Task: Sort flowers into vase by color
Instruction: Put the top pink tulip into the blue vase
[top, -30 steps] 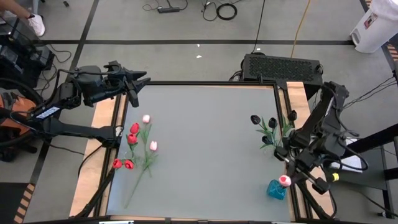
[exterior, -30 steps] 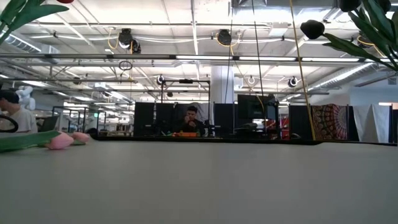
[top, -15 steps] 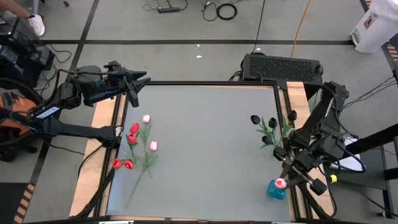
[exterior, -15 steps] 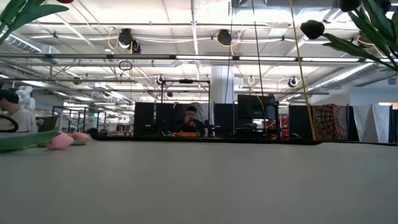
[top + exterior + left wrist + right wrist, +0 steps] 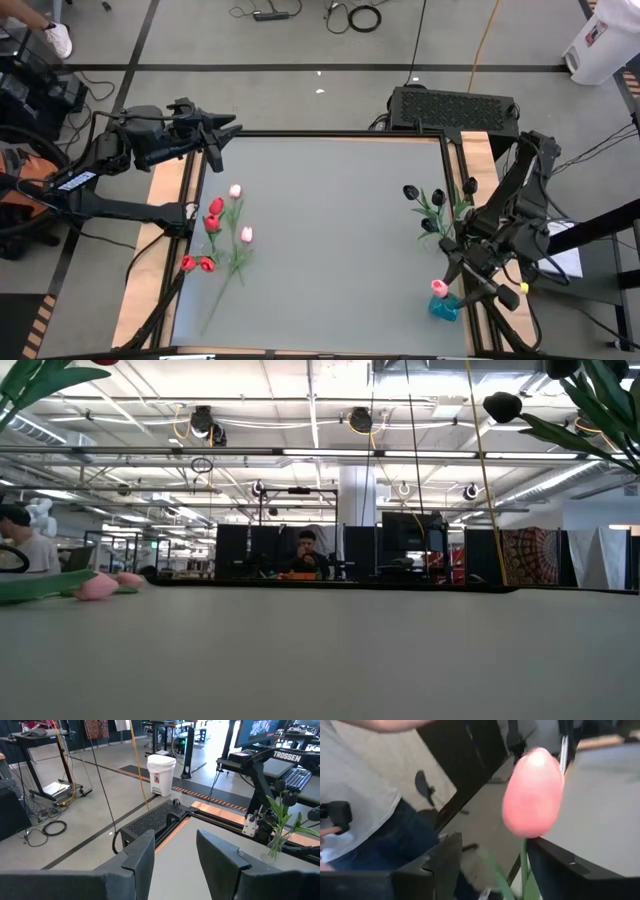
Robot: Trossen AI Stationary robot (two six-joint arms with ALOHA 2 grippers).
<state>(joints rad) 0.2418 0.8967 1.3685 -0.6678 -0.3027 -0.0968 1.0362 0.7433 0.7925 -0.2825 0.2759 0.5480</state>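
Observation:
A pink tulip (image 5: 438, 288) stands in the small blue vase (image 5: 445, 306) at the table's near right corner. My right gripper (image 5: 455, 280) is open beside it; in the right wrist view the pink head (image 5: 532, 792) and its green stem (image 5: 524, 855) stand between the fingers. Black tulips (image 5: 430, 205) stand in a clear vase (image 5: 276, 847) at the right edge. Red tulips stand and pink tulips (image 5: 222, 228) lie flat on the table's left. My left gripper (image 5: 225, 130) waits open over the far left corner. My right gripper has its fingers on either side of the pink tulip's stem (image 5: 524, 862), below the head. The stem runs close along one finger (image 5: 555, 865); whether it touches, I cannot tell. The tulip stands upright with its lower stem in the blue vase.
Wooden strips and a black frame (image 5: 330, 133) border the grey table. The middle of the table between the two flower groups is bare. A person (image 5: 365, 810) shows beyond the near right corner in the right wrist view. A pink tulip (image 5: 97, 588) lies at the left in the low view.
My right gripper has shifted toward the table's left and near edge, and the pink tulip's head has moved with it, from the blue vase's right rim to over its left side.

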